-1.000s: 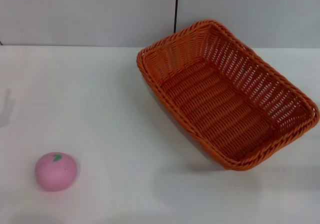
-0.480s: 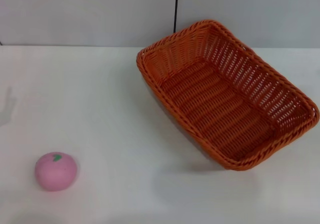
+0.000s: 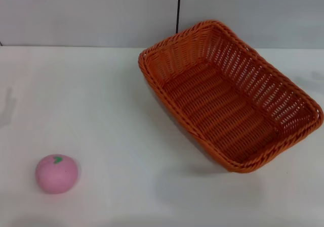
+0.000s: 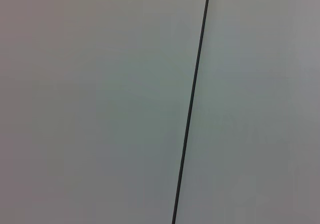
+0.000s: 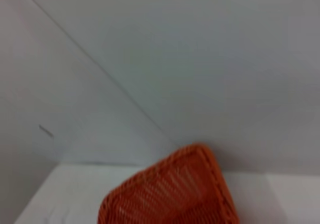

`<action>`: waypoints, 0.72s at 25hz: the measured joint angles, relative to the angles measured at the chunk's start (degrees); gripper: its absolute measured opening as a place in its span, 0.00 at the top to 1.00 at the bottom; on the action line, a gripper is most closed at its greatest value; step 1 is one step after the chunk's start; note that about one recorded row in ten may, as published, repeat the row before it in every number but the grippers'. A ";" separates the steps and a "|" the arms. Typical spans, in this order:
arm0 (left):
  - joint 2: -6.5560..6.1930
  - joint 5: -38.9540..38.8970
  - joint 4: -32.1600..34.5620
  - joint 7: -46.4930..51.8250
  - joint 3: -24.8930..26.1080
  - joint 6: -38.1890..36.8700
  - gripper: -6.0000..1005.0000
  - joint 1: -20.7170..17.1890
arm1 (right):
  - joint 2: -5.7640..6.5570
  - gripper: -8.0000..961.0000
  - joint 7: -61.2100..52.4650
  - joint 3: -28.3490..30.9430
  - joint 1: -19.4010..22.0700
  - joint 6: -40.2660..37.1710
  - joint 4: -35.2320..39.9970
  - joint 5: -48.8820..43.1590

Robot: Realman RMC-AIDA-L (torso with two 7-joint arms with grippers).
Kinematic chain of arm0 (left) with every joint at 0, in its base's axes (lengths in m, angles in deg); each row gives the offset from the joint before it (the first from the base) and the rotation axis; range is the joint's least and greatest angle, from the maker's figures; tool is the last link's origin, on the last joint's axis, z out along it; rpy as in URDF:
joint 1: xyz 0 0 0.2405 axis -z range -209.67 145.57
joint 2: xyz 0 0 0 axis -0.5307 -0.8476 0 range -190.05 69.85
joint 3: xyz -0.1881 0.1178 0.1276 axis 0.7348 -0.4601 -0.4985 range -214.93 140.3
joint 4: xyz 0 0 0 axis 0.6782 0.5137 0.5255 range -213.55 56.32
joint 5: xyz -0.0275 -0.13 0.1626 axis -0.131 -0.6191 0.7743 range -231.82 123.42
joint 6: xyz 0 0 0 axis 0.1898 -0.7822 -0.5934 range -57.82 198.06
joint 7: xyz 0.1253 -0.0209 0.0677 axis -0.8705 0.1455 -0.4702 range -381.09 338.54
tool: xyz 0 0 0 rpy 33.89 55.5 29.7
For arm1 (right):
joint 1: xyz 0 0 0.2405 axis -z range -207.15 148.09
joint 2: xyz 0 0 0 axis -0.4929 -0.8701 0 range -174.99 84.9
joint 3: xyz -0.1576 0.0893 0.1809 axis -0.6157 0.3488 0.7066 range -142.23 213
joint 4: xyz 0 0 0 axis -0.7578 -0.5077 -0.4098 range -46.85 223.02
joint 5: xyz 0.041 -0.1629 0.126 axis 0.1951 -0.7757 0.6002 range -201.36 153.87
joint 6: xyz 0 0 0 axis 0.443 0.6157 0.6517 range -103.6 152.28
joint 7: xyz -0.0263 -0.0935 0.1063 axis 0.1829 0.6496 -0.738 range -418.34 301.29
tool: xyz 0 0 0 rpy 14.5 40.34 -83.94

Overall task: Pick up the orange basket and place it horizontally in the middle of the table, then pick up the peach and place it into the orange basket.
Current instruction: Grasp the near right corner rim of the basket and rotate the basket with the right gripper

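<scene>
The orange basket [image 3: 228,98] lies on the white table [image 3: 101,100] at the right of the head view, turned at a slant, with one corner toward the back wall. It is empty. One end of the orange basket [image 5: 170,194] also shows in the right wrist view, some way off. The peach [image 3: 56,173], a small pink ball with a green leaf mark, rests near the table's front left. Neither gripper appears in any view. The left wrist view holds only the grey wall.
A pale grey wall [image 3: 91,14] with a dark vertical seam [image 3: 178,9] runs behind the table. Faint shadows lie on the table at the far left edge [image 3: 6,108] and far right edge [image 3: 311,80].
The basket and peach have not moved. A faint shadow has appeared on the table at the far right, beside the basket.
</scene>
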 joint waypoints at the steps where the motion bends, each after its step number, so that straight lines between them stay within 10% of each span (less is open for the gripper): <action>1: 0.02 0.00 -0.10 0.01 0.00 0.00 0.19 -0.14 | 0.01 0.15 -1.01 -0.94 -0.56 0.32 -0.06 -0.66; 18: 0.11 0.09 -0.68 0.09 -0.39 0.11 0.19 -0.55 | -1.73 0.16 -6.53 -16.63 -6.12 17.18 -10.42 -4.19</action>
